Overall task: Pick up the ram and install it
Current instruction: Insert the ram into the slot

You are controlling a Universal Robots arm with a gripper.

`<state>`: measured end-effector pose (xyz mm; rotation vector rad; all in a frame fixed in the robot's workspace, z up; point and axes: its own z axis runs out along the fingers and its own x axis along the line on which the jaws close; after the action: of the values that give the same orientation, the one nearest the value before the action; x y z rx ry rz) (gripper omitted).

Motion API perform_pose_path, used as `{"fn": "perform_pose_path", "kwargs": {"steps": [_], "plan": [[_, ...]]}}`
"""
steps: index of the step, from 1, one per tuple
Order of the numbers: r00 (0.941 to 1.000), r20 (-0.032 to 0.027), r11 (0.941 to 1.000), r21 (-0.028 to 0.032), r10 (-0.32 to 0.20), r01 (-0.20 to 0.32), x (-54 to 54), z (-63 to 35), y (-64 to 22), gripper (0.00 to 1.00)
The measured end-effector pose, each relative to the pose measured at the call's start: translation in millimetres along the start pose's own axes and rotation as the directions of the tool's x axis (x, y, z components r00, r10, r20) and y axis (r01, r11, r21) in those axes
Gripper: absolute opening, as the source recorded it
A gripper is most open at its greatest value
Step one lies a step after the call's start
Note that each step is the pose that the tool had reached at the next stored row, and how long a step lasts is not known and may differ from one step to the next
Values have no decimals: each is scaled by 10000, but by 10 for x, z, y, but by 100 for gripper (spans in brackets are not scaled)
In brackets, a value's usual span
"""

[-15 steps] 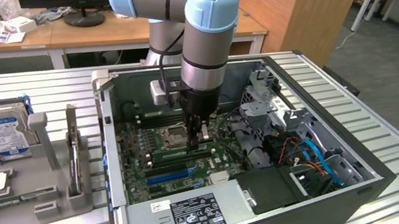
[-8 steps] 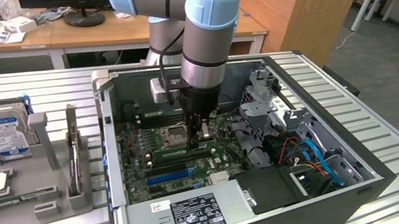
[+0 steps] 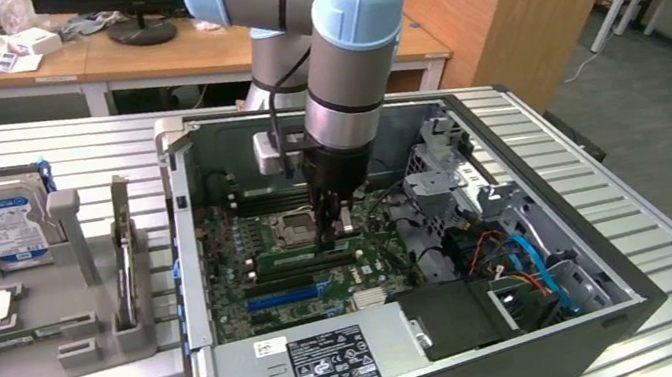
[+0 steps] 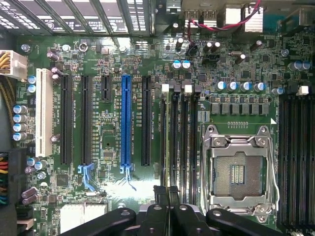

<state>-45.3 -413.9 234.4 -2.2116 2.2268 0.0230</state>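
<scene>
Hard drive stands in gray tray, exterior view's left. Inside open computer case, ram lies along memory slot beside empty CPU socket. Gripper at its end, jaws nearly closed; grip on ram unclear.

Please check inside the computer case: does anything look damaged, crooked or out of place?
Nothing looks damaged or askew. One thing stands out: the processor socket on the motherboard is empty, its contacts bare, beside the memory slots.

Exterior high, oblique; wrist close over shared motherboard
</scene>
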Motion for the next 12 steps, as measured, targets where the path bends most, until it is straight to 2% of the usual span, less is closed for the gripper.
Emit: {"fn": "perform_pose_path", "kwargs": {"steps": [12], "plan": [[10000, -2, 10000, -1, 0, 0, 0, 48, 0, 12]]}}
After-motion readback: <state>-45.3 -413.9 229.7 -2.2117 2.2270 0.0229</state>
